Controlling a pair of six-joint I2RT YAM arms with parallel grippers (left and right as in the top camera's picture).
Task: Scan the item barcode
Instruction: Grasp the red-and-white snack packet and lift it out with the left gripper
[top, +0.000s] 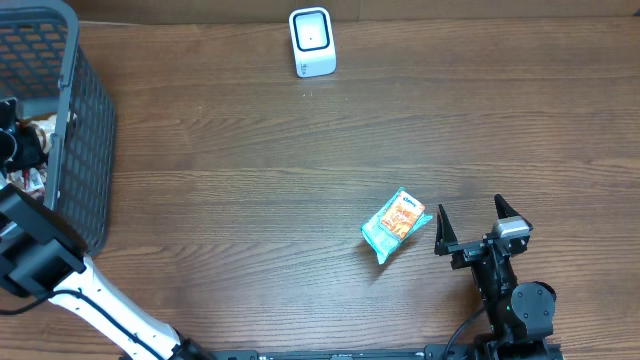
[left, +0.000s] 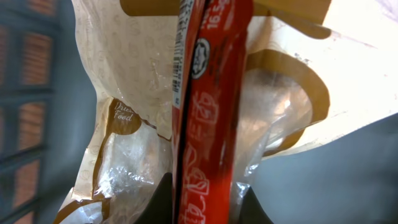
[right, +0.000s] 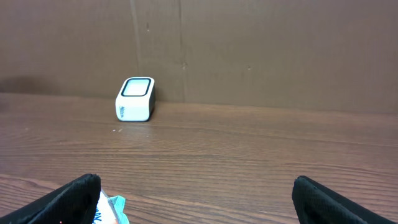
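From overhead: reaching with the left arm into the dark grey mesh plastic basket (top: 90, 130) at the far left, well apart from the small white box-shaped scanner (top: 312, 42) by the back edge. Lying loose on the brown wood-grain tabletop (top: 220, 180), near the right tool (top: 478, 228): a teal and orange snack packet (top: 397, 224). Spread wide and holding nothing, that right tool.

From the left wrist: clenched, the left tool (left: 208, 208), seemingly on a slim red foil sachet (left: 211, 124) down in the basket, with a cream and brown window bag (left: 130, 143) pressed right behind. Might drag that bag up too, or snag on the mesh. Could also slip, pinched as thin slick foil. Easy to present wrongly as well, with what looks like a printed code strip (left: 176, 56) along one narrow side.

From the right wrist: open fingers (right: 71, 199) at both lower corners, the teal packet's corner just beside the left one. Beyond, bare wood grain, the scanner upright, and a plain brown cardboard wall (right: 249, 50) closing the back.
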